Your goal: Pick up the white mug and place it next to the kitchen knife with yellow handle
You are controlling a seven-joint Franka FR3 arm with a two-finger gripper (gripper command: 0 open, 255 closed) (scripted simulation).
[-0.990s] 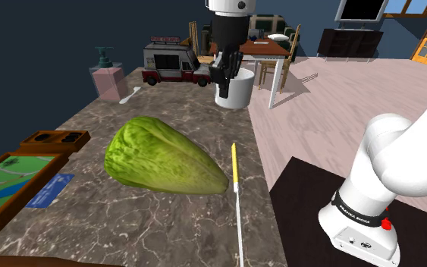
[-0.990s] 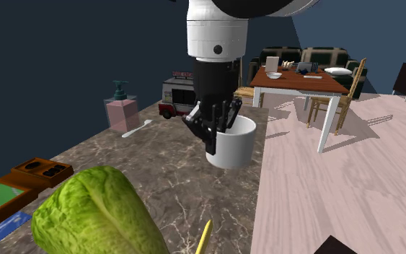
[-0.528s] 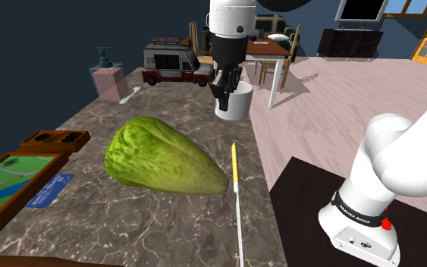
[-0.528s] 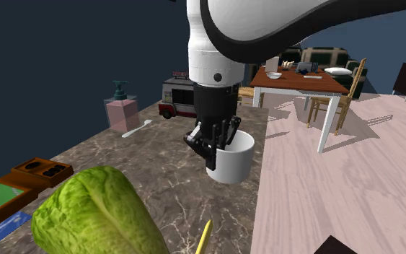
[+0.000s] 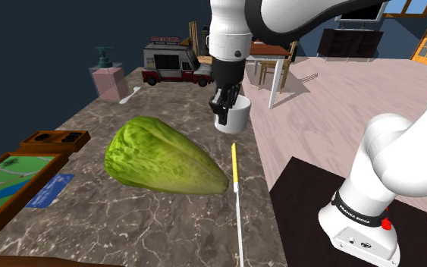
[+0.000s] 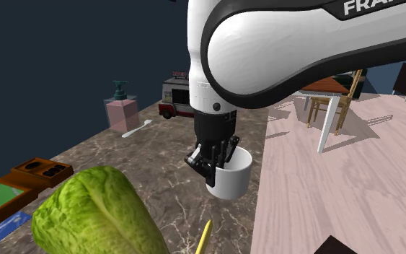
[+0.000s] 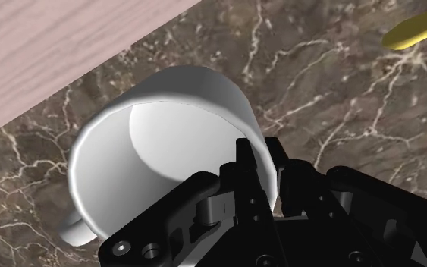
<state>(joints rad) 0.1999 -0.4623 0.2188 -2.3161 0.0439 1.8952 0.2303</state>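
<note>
White mug (image 5: 236,120) upright, rim clamped in gripper (image 5: 223,114); yellow-handled knife (image 5: 236,182) flat nearby.

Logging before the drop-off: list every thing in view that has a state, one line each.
white mug, upright, empty, clasped at its rim.
gripper, shut on the mug's wall.
knife, lying flat on the counter, apart from the mug.
lettuce, lying on its side.
toy truck, standing on its wheels.
soap dispenser, upright.
</note>
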